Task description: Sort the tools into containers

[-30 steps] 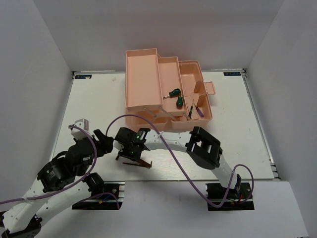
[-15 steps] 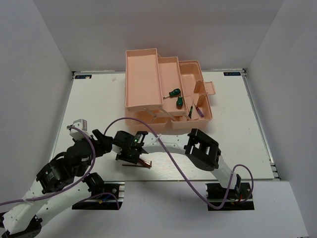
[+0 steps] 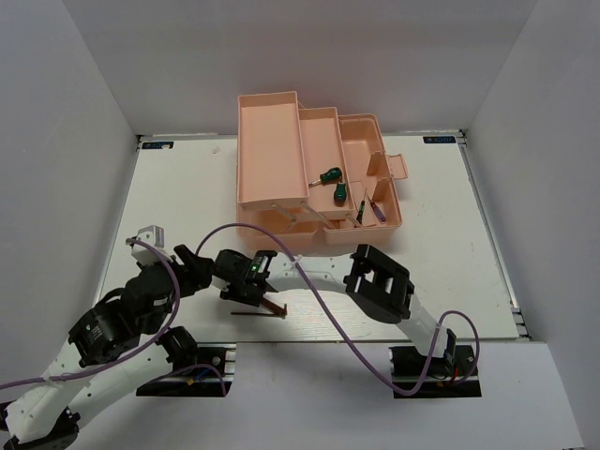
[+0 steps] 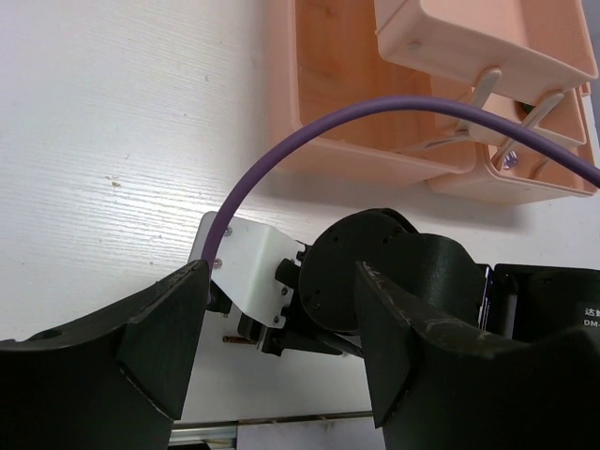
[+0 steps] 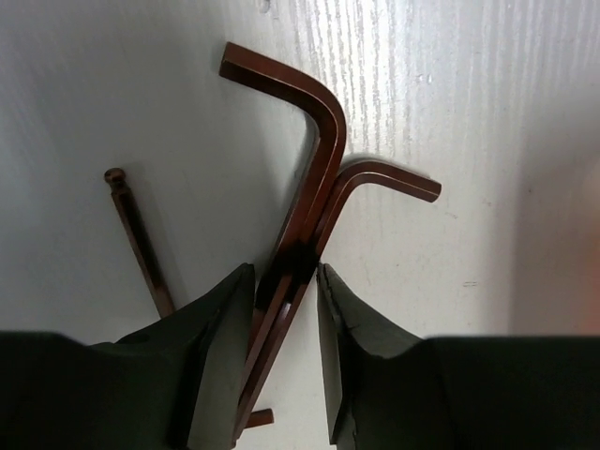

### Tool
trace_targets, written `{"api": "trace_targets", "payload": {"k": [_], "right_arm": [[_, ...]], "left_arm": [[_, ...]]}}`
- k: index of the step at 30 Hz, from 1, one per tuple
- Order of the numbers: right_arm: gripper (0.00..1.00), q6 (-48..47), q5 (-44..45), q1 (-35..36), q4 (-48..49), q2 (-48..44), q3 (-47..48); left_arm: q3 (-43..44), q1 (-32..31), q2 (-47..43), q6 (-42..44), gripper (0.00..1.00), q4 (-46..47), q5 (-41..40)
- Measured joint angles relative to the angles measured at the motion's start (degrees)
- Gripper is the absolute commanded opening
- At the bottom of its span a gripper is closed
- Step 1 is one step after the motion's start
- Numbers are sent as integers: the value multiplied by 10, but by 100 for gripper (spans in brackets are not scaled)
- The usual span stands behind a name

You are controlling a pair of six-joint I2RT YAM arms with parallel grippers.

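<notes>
Two dark brown L-shaped hex keys (image 5: 323, 141) lie side by side on the white table, small in the top view (image 3: 260, 312). My right gripper (image 5: 284, 272) is down on them, its jaws closing around both long shanks; in the top view it (image 3: 253, 298) sits near the table's front edge. A thinner brown rod (image 5: 136, 239) lies just in front of it. My left gripper (image 4: 281, 272) is wide open and empty, next to the right wrist (image 3: 192, 265). The pink toolbox (image 3: 272, 150) holds two green-handled screwdrivers (image 3: 330, 175) and two thin precision screwdrivers (image 3: 361, 211).
The toolbox's tiered trays stand open at the table's back centre and also show in the left wrist view (image 4: 337, 94). A purple cable (image 4: 375, 108) arches over the right arm's wrist. White walls enclose the table on three sides.
My right gripper has barely moved and is still down at the hex keys. The left arm has barely moved.
</notes>
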Motion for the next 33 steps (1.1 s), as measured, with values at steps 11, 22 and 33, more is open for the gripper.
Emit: {"api": "trace_targets", "payload": {"k": [11, 22, 33], "right_arm": [[22, 4, 32, 1, 0, 5, 4], [0, 5, 8, -5, -9, 6, 12], [0, 6, -48, -19, -69, -13, 14]], "left_arm": [[-2, 0, -1, 3, 73, 0, -1], [-2, 0, -7, 3, 73, 1, -2], [-2, 0, -7, 3, 73, 0, 5]]}}
